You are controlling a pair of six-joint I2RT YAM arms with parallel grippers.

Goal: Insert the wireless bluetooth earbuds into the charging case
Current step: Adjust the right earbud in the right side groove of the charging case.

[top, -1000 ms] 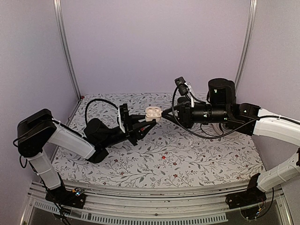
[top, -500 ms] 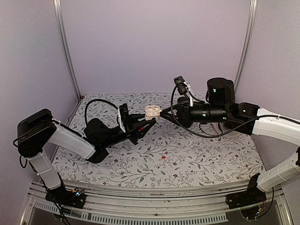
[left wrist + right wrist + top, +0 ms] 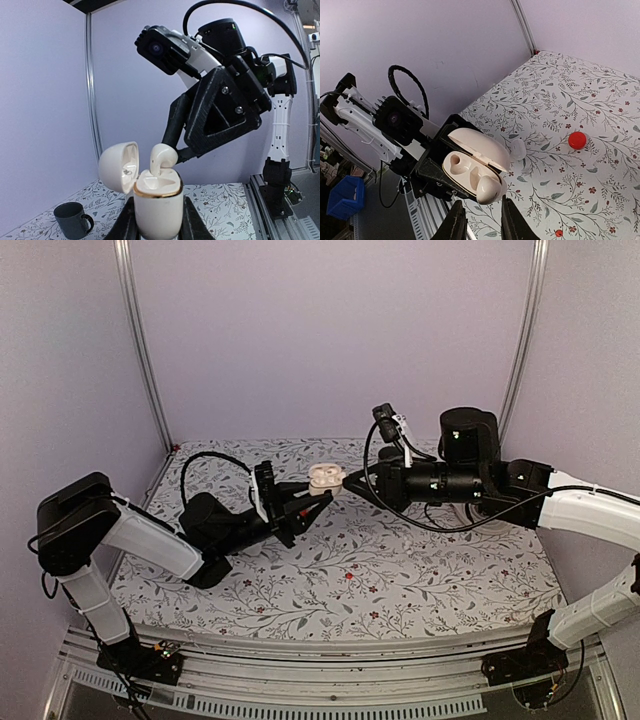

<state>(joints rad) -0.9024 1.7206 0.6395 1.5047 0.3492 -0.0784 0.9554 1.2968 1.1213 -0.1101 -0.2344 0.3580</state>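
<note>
One charging case [image 3: 157, 202], cream-white with a gold rim, raised above the floral tabletop [image 3: 400, 580] near its far middle. Clamped low on the body between the two fingers [image 3: 125, 227] of the left end effector [image 3: 157, 222], shut tight on it, case roughly upright in the left wrist view. One lid [image 3: 119, 166], hinged open and tipped to the side.

Two hollows inside. One earbud [image 3: 161, 156] standing in one of them, stem down, rounded head proud of the rim. Second hollow [image 3: 456, 166] bare.

Right end effector [image 3: 481, 212] brought in from the opposite side, nose to nose with the left. Two fingers parted narrowly, a strip of tabletop showing through the gap between them, nothing gripped in that gap. Tips right at the head of the earbud; touching or just clear of it, impossible to tell.

Two arms in all, meeting over the middle of the cloth in the top view.

On the tabletop, well apart from the case:
- One flat red disc [image 3: 577, 140].
- One small pale translucent piece [image 3: 518, 148] near that disc, kind unclear.
- One dark grey mug [image 3: 72, 220], upright.

Off the tabletop's edge, one blue bin [image 3: 342, 202].
</note>
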